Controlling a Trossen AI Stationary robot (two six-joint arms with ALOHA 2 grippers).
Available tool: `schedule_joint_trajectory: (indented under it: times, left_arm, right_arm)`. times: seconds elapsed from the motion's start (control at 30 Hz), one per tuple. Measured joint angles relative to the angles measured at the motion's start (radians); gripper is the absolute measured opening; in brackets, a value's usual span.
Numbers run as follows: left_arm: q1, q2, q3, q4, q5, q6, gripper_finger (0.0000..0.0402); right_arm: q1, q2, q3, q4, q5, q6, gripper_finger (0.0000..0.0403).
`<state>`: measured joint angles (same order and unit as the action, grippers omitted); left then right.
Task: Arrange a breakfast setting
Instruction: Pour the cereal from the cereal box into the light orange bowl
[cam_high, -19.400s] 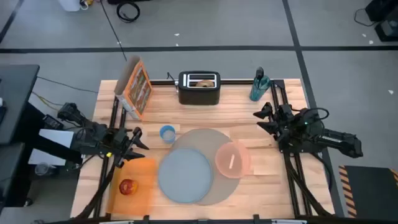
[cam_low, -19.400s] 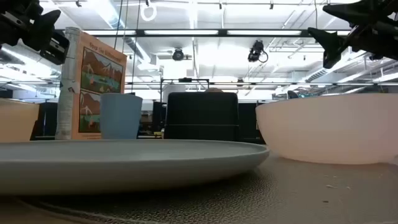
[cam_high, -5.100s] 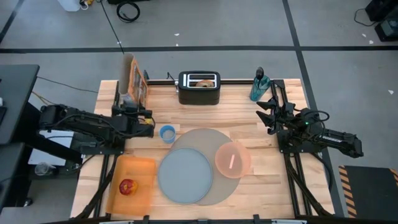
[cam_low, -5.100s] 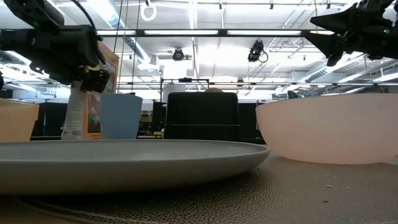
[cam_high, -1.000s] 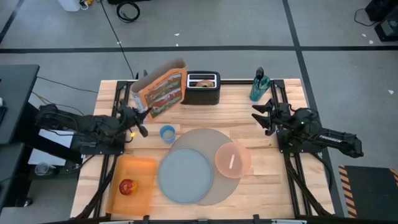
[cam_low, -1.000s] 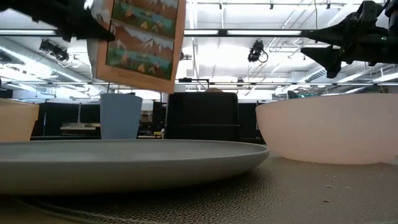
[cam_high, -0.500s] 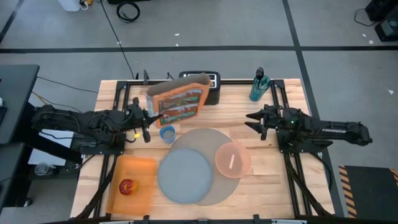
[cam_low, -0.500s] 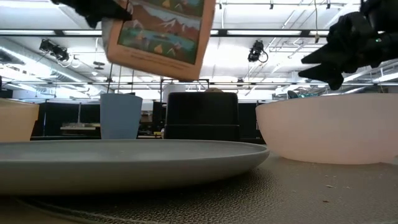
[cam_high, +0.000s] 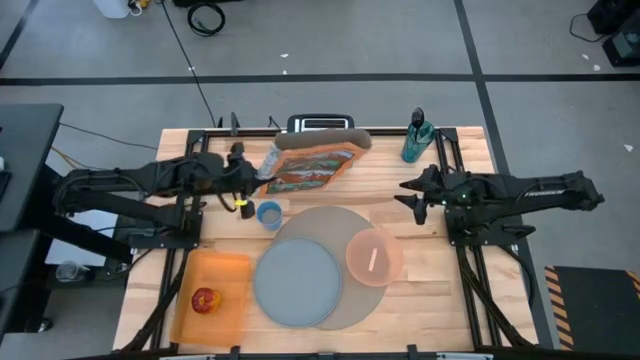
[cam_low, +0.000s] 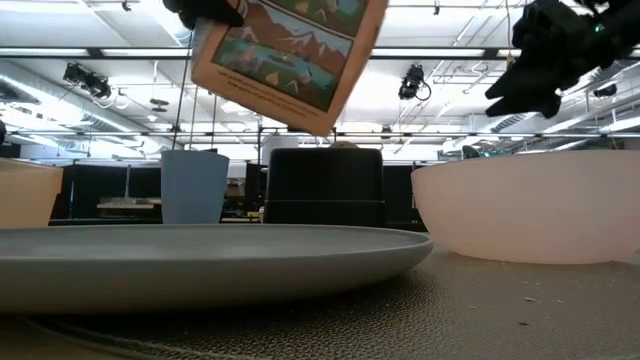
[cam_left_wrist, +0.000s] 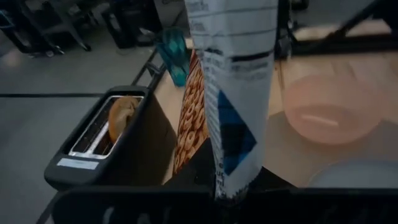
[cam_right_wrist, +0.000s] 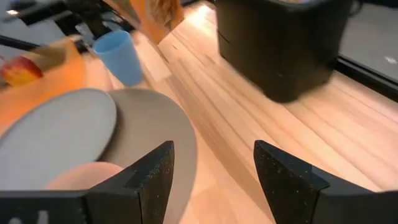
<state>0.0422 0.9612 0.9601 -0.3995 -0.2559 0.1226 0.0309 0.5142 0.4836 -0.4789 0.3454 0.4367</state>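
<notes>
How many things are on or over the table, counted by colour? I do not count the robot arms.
Blue or blue-grey: 2, cup, plate
Grey: 1, mat
Pink: 1, bowl
Orange: 2, board, cereal box
Red: 1, apple
Black: 1, toaster
Teal: 1, bottle
Tan: 1, bagel
Total: 10

Pink bowl (cam_high: 375, 257) beside plate (cam_high: 297, 282), on mat (cam_high: 330, 222)
</notes>
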Motion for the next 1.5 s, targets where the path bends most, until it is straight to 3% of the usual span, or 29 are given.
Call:
schedule_joint_trajectory:
  times: [0.23, 0.5, 0.83, 1.27, 1.5]
  left_arm:
    - [0.006, 0.151, 0.138, -0.165, 0.05, 0.089, 0.0011]
    - [-0.013, 0.303, 0.311, -0.313, 0.151, 0.204, 0.0011]
    - [-0.034, 0.429, 0.569, -0.527, 0.146, 0.36, 0.0011]
    - [-0.064, 0.634, 0.819, -0.75, 0.145, 0.435, 0.0011]
    - [-0.092, 0.686, 0.842, -0.816, 0.062, 0.518, 0.0011]
  right_arm:
    - [0.029, 0.003, 0.103, -0.191, 0.064, 0.086, 0.0228]
    - [0.029, 0.001, 0.106, -0.227, -0.067, 0.156, 0.0228]
    - [0.032, -0.007, 0.106, -0.314, -0.054, 0.226, 0.0228]
    - [0.093, -0.009, 0.106, -0.315, 0.06, 0.289, 0.0228]
    - [0.107, -0.009, 0.106, -0.24, 0.118, 0.261, 0.0228]
